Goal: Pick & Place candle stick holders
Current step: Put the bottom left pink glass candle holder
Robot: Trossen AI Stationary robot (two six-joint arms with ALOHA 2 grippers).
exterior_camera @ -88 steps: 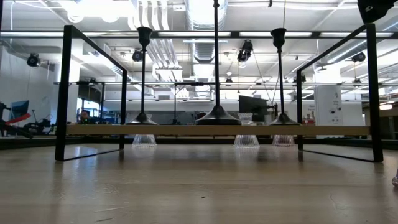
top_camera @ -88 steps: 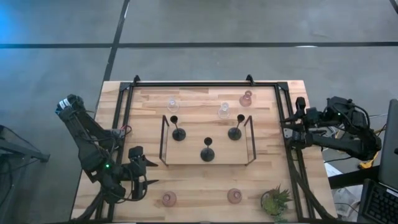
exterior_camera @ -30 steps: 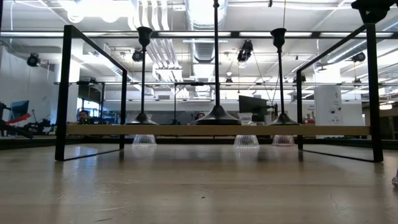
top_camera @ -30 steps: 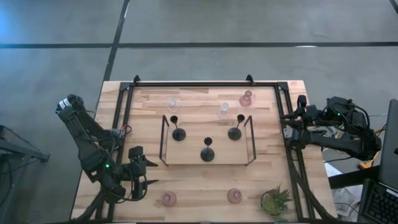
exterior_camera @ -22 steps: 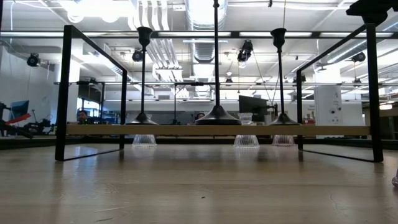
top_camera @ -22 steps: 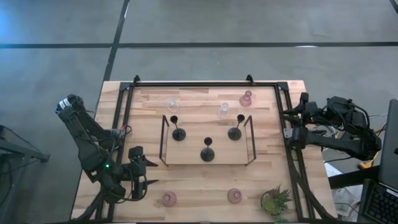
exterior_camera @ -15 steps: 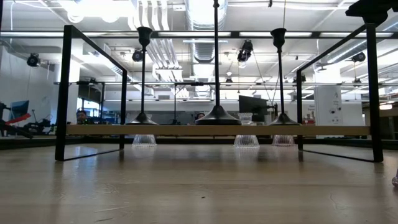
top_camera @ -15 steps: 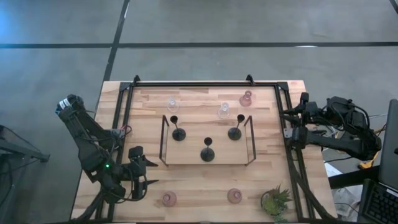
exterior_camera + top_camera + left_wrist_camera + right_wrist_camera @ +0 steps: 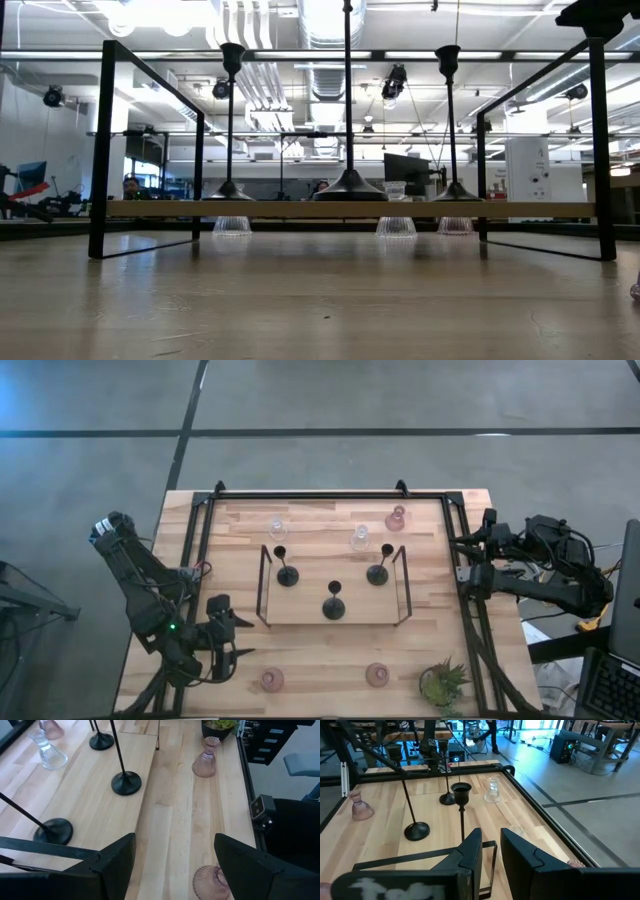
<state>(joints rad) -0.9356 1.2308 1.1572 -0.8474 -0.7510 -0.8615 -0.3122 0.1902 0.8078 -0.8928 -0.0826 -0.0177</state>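
The left gripper was seen at the table's 7 o'clock corner, jaws spread wide and empty, a pink glass candle holder just beside it. The right gripper was held at 3 o'clock, jaws narrowly parted, nothing gripped. Three black candle stick holders stood on the central raised shelf.

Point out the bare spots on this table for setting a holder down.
Free: the wooden tabletop between the raised black-framed shelf and the two pink glass holders at the near edge. Crowded: the shelf, with three black stemmed holders.
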